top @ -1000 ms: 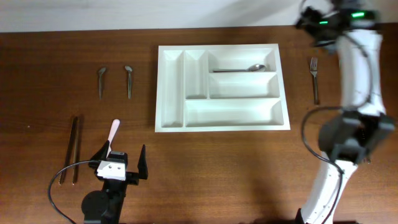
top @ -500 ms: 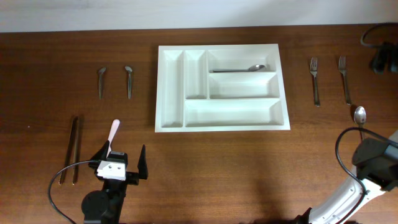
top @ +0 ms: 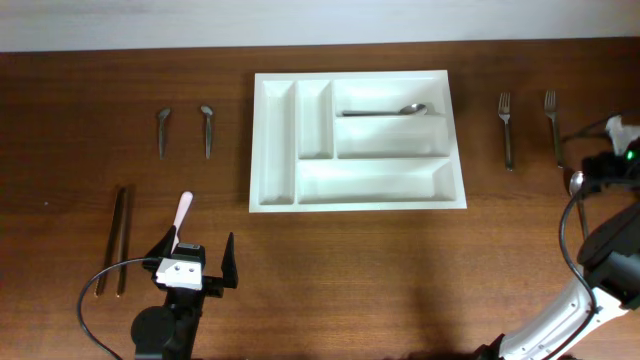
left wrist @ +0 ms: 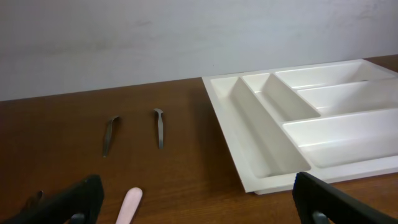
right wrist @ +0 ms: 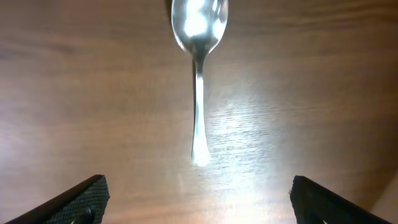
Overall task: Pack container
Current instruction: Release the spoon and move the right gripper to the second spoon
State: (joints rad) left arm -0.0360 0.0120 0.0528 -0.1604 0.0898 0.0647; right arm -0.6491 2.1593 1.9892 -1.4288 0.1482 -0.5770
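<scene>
right gripper (right wrist: 199, 199) is hovering, jaws apart, over the flat spoon (right wrist: 198, 93) near the right edge of the table (top: 330, 290), well apart from the container (top: 350, 205) sitting mid-table; closing here, seemingly past the handle tip, is risking a miss or skidding the spoon.

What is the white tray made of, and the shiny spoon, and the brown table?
The container looks like plastic: plain white, smooth, moulded in one piece, slightly glossy. The spoon looks like polished metal, probably steel: silver, mirror-bright, with glare on its bowl. The table looks like wood or a wood-look coating: brown, with grain streaks and a soft sheen. Which of the two is hard to tell.
</scene>
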